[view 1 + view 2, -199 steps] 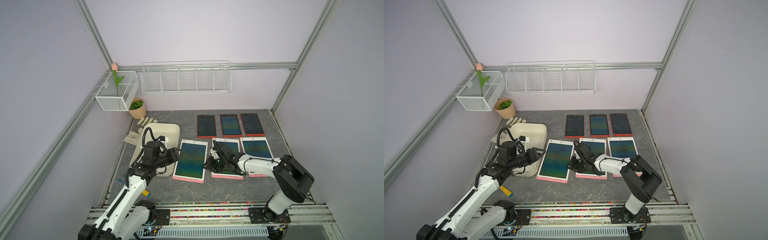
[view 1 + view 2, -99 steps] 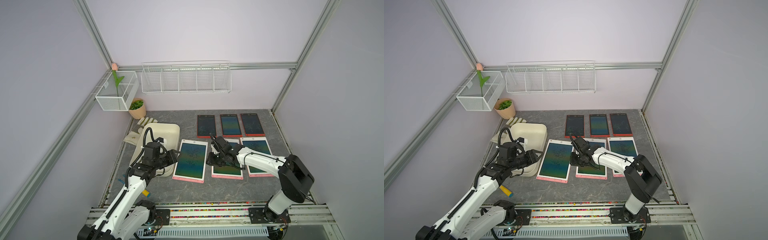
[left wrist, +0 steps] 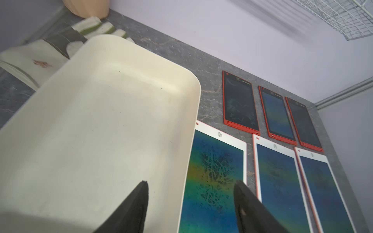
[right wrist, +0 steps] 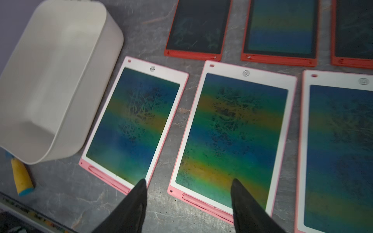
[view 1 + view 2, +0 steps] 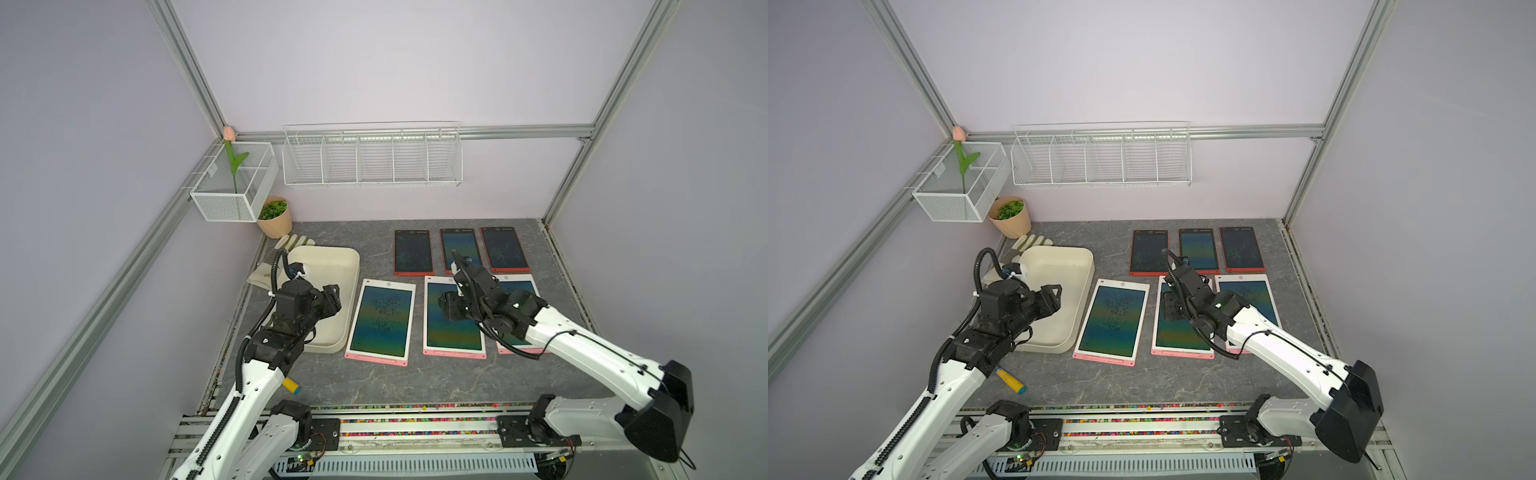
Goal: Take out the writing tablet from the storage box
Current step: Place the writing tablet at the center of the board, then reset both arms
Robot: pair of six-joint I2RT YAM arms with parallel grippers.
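**Top views.** In both top views the cream storage box [image 5: 332,266] sits at 9 o'clock on the grey table [image 5: 374,386]. Six writing tablets lie flat on the table outside it. The first pink tablet [image 5: 381,322] lies just beside the box's 3 o'clock wall. The middle pink tablet [image 5: 449,336] and the end pink tablet [image 5: 521,286] carry the row on toward 3 o'clock. Three red tablets [image 5: 412,251] line up behind them, at about 1 o'clock. The left gripper [image 5: 332,297] hangs over the box's 3 o'clock side, and the right gripper [image 5: 446,307] hangs above the middle pink tablet. A yellow marker [image 5: 1011,380] lies at 7 o'clock, near the box's front corner.

**Left wrist view.** The left gripper [image 3: 190,182] is spread wide, with nothing between its black fingers [image 3: 139,205]. One finger is over the floor of the storage box [image 3: 101,121] and the other over the first pink tablet [image 3: 216,171]. The box's rim runs between them.

**Right wrist view.** The right gripper [image 4: 188,180] is equally wide and carries nothing. One of its fingers [image 4: 248,209] is over the middle pink tablet [image 4: 232,131], and its mate is over the pink bottom edge of the first pink tablet [image 4: 131,121]. Neither tip touches a tablet. The storage box [image 4: 50,80] stands just beside the first pink tablet, with the yellow marker [image 4: 21,177] close to its corner.
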